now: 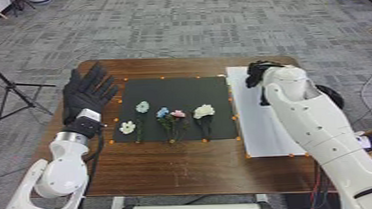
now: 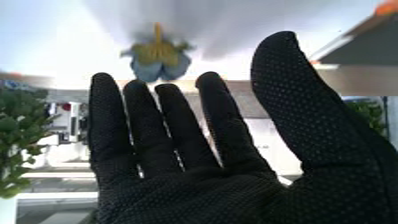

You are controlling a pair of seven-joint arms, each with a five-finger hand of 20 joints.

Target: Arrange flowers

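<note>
My hand (image 2: 200, 192) is wide, fingers straight, gripping nothing, at the sheet's (image 1: 262, 135) 12 o'clock. Flower (image 2: 158, 62) just beyond fingertips. I judge: pickup likely; next, gentle stem pinch.
</note>
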